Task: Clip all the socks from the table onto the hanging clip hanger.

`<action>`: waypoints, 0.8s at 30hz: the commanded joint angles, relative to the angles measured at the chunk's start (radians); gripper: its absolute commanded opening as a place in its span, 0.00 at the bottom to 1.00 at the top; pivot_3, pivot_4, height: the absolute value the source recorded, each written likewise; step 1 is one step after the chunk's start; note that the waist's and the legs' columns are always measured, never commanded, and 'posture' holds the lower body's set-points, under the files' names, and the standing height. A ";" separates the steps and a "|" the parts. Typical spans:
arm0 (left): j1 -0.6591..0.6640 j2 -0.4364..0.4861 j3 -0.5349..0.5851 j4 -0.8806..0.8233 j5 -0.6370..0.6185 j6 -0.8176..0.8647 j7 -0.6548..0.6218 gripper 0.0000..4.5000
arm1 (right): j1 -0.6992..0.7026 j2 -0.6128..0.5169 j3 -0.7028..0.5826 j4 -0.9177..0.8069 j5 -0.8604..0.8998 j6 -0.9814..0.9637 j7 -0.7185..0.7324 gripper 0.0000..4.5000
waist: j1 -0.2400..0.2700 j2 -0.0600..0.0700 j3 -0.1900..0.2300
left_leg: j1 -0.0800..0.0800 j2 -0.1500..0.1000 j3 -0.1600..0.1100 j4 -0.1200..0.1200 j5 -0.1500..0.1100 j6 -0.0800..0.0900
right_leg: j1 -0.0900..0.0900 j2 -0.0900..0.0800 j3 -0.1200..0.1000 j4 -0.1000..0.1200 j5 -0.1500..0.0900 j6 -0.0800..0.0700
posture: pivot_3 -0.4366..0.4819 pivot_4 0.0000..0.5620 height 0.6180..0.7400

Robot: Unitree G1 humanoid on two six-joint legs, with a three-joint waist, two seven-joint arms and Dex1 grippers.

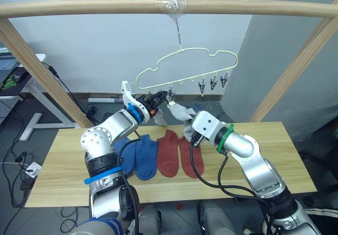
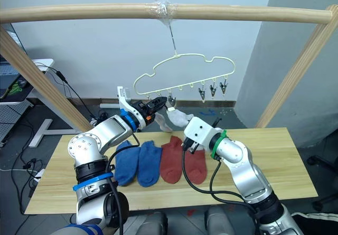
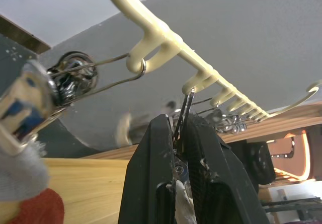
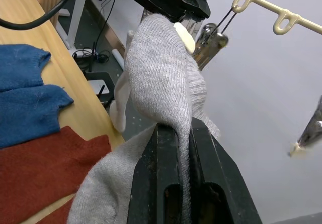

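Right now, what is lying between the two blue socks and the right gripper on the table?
The two rust-red socks lie between the blue socks and the right gripper, flat on the table, seen in both eye views.

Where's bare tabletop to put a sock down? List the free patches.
Free: the table right of the rust-red socks, and its left end beside the blue socks. Crowded: the middle, where the right pincer holds a grey sock up by the left pincer.

Even, bright indoor light, soft shadows, no glare. Head views sharp w/ slight edge bending; left wrist view blurry up close, bkgd soft.
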 commanded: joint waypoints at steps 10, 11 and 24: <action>0.021 0.009 -0.030 -0.037 -0.094 -0.018 0.034 0.01 | -0.057 0.041 0.008 0.009 -0.009 0.000 -0.016 0.01 | 0.002 0.000 0.000 | 0.000 0.000 0.000 0.000 0.000 0.000 | 0.000 0.000 0.000 0.000 0.000 0.000 | 0.49 0.30 1.00; 0.022 0.009 -0.031 -0.037 -0.100 -0.022 0.036 0.01 | -0.058 0.040 0.009 0.014 -0.010 -0.003 -0.016 0.01 | 0.003 0.000 0.000 | 0.000 0.000 0.000 -0.001 0.000 0.000 | 0.000 0.000 0.000 0.000 0.000 0.000 | 0.49 0.30 1.00; 0.029 0.032 -0.056 -0.044 -0.149 -0.046 0.034 0.21 | -0.078 0.049 0.016 0.037 -0.017 -0.013 -0.017 0.00 | 0.004 -0.001 0.000 | -0.001 0.000 0.000 -0.001 0.000 0.000 | -0.001 0.000 0.000 -0.001 0.000 -0.001 | 0.49 0.31 1.00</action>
